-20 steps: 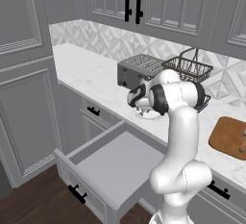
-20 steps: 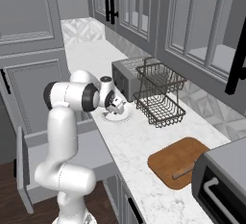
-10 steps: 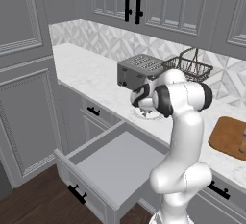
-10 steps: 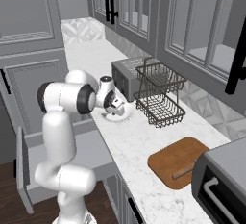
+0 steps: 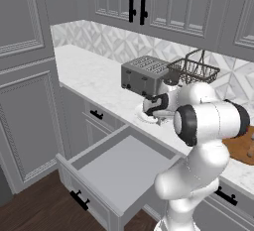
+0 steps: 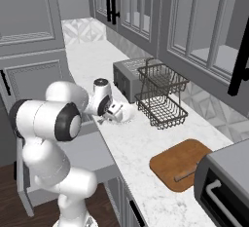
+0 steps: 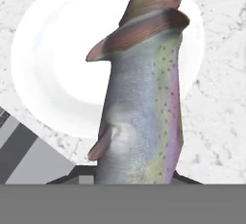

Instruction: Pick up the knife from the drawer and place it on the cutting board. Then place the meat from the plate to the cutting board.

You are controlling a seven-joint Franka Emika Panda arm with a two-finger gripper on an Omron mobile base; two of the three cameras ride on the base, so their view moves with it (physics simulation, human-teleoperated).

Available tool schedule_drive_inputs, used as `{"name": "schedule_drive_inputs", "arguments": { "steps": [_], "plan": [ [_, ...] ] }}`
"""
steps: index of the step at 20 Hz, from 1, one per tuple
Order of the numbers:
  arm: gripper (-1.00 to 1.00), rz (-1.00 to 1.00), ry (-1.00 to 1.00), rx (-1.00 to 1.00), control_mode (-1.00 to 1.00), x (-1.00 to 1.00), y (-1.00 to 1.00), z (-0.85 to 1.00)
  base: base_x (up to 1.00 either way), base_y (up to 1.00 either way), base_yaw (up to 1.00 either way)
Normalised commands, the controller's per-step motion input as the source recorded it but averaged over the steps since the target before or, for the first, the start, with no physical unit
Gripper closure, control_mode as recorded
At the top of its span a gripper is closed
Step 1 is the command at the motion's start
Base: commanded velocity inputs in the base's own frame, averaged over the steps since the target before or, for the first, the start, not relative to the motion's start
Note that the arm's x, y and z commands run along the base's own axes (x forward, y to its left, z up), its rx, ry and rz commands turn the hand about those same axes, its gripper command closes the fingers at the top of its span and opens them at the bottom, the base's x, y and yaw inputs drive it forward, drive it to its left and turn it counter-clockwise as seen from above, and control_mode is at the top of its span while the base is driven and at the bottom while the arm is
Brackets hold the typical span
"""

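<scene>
Gripper [image 6: 115, 112] closed on the meat [image 7: 141, 103], fish-shaped, raised just above the plate [image 7: 53, 74]; head toward 12 o'clock in the hand view. Knife [image 6: 187, 173] already on cutting board [image 6: 170, 165]. Judged risk: slippery, overhanging body sliding out during transfer; narrow grip the likely cause.

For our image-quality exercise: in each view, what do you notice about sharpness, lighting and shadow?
Hand view: the meat looms large and slightly soft, the plate nearly blown-out white. Left base view: even, flat light; the open drawer shows only mild shading. Right base view: crisp; the cutting board casts almost no shadow.
</scene>
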Motion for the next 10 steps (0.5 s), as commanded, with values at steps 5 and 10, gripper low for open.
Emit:
{"name": "schedule_drive_inputs", "arguments": {
  "steps": [5, 10],
  "plan": [
    [1.00, 0.00, 0.00, 0.00, -1.00, -0.84, -0.34, 0.52, 0.00, 0.00, 0.00],
    [1.00, 0.00, 0.01, 0.00, -1.00, -0.59, -0.42, 0.68, 0.00, 0.00, 0.00]
  ]
}}
